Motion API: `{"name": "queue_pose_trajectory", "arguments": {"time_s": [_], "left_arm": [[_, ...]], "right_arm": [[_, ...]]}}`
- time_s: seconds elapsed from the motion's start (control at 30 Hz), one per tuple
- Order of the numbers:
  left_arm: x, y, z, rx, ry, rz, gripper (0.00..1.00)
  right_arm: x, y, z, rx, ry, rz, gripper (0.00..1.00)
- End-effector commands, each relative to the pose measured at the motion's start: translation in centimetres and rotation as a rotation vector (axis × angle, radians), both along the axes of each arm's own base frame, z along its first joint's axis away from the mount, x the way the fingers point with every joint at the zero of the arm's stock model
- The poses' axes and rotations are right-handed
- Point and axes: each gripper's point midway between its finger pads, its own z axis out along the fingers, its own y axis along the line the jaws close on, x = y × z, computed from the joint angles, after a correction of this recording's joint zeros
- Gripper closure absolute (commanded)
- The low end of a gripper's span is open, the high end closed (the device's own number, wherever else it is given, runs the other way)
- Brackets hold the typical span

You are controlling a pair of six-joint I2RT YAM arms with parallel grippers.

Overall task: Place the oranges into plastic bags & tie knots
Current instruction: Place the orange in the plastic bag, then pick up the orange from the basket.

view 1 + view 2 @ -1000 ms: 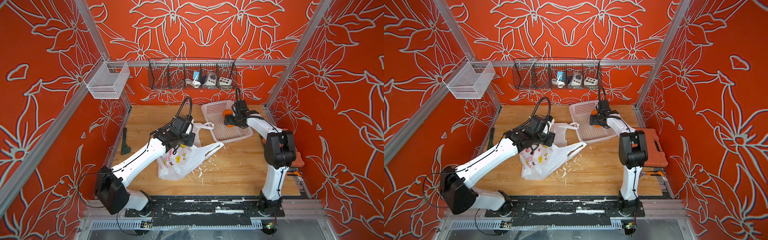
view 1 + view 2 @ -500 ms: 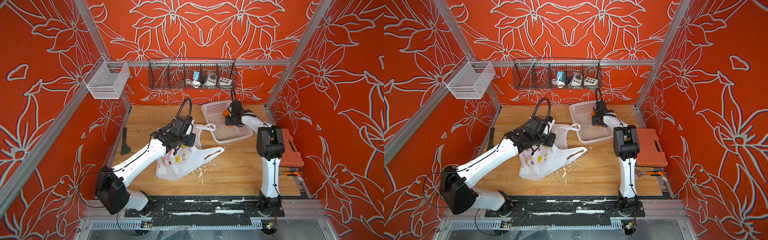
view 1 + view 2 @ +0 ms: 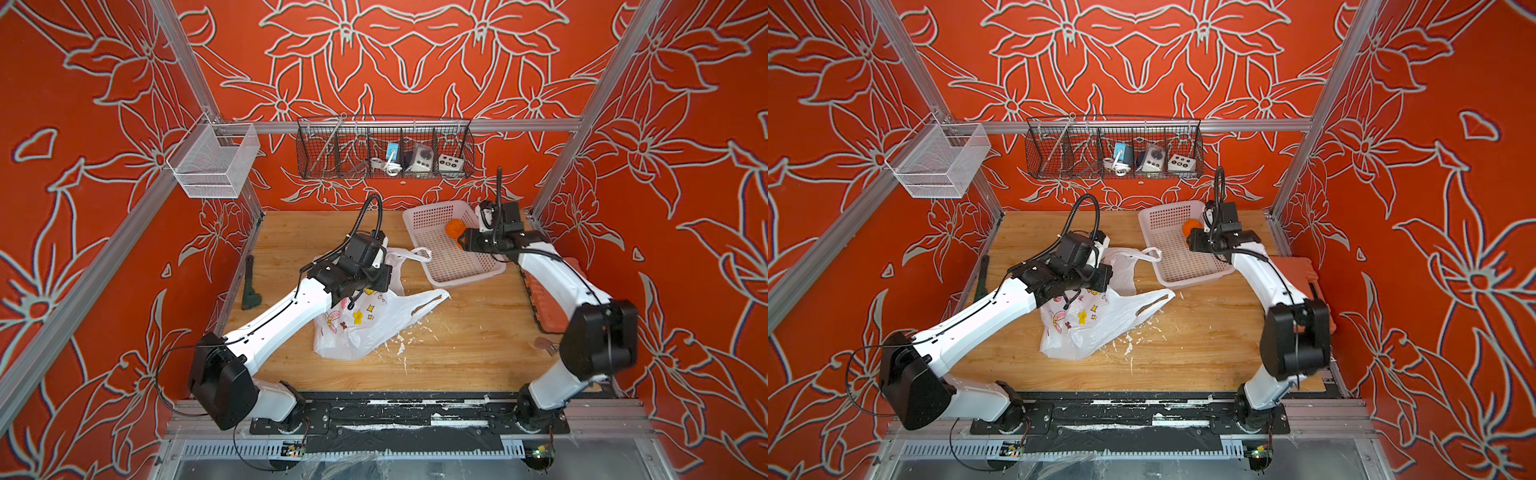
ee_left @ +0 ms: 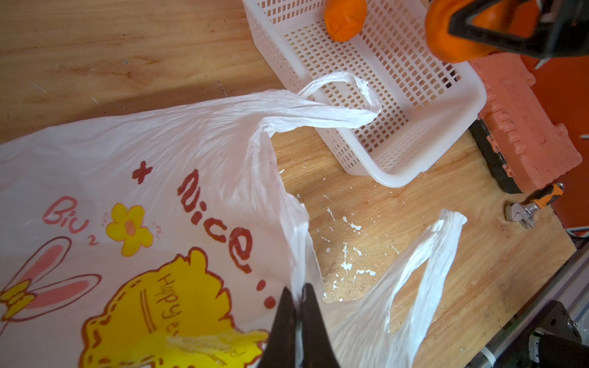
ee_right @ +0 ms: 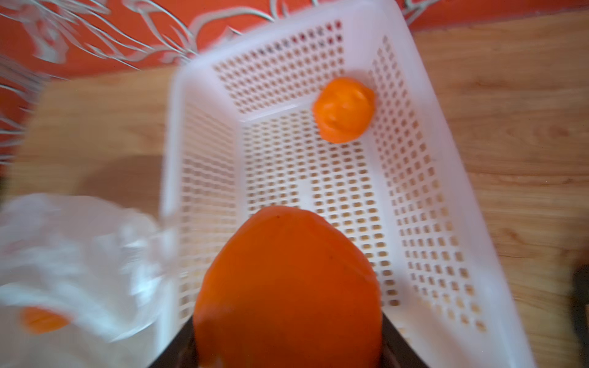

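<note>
The right gripper clamped an orange between its black fingers, over the white perforated basket. A second orange lay on the basket floor by the far wall. The left gripper was pinched tight on the mouth edge of the printed carrier bag, which lay slumped on the wooden table just beside the basket. One loop handle draped over the basket rim; the other handle lay on the table. In the blurred right wrist view, what looked like a third orange showed at the bag.
</note>
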Motion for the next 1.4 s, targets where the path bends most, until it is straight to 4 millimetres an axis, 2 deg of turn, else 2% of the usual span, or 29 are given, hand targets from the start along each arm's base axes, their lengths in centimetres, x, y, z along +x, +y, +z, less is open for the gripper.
{"name": "queue_pose_trajectory", "arguments": {"time_s": [0.0,0.17,0.43,0.53,0.6,0.63,0.67,0.7,0.8,0.9,0.97,1.1,1.23,1.37], "left_arm": [[-0.3,-0.2,1.2,-0.055,-0.037,-0.006,1.00],[-0.8,-0.6,1.3,-0.104,-0.041,-0.023,1.00],[-1.3,-0.6,1.7,-0.178,-0.071,-0.009,1.00],[-1.2,-0.3,2.1,-0.202,-0.087,0.026,1.00],[-1.3,0.0,2.4,-0.220,-0.101,0.042,1.00],[-1.3,0.2,2.4,-0.225,-0.106,0.051,1.00],[-1.4,0.4,2.5,-0.228,-0.113,0.059,1.00],[-1.6,0.6,2.5,-0.232,-0.114,0.064,1.00],[-2.1,1.2,2.1,-0.223,-0.113,0.077,1.00],[-2.5,1.6,1.6,-0.211,-0.101,0.089,1.00],[-2.5,1.8,1.3,-0.205,-0.093,0.096,1.00],[-2.4,2.1,0.8,-0.193,-0.077,0.121,1.00],[-1.9,1.9,0.3,-0.180,-0.056,0.134,1.00],[-1.4,1.8,-0.2,-0.165,-0.045,0.147,1.00]], "right_arm": [[-4.5,5.5,-0.4,0.206,0.069,0.163,0.58],[-9.8,11.4,-0.6,0.267,0.118,0.324,0.58],[-14.0,20.0,-2.8,0.370,0.242,0.482,0.60],[-16.0,23.5,-4.5,0.401,0.316,0.533,0.58],[-17.5,25.5,-5.5,0.410,0.358,0.568,0.53],[-18.0,26.3,-5.8,0.409,0.371,0.580,0.47],[-18.4,26.8,-6.2,0.406,0.388,0.579,0.34],[-18.4,27.0,-6.6,0.406,0.402,0.570,0.27],[-18.4,26.6,-7.2,0.386,0.417,0.547,0.11],[-18.3,25.3,-7.3,0.318,0.406,0.531,0.02],[-18.1,24.4,-7.1,0.305,0.406,0.513,0.01],[-17.6,21.4,-6.2,0.254,0.381,0.473,0.09],[-17.0,17.5,-3.9,0.210,0.321,0.424,0.18],[-14.6,12.6,-1.1,0.227,0.240,0.319,0.23]]}}
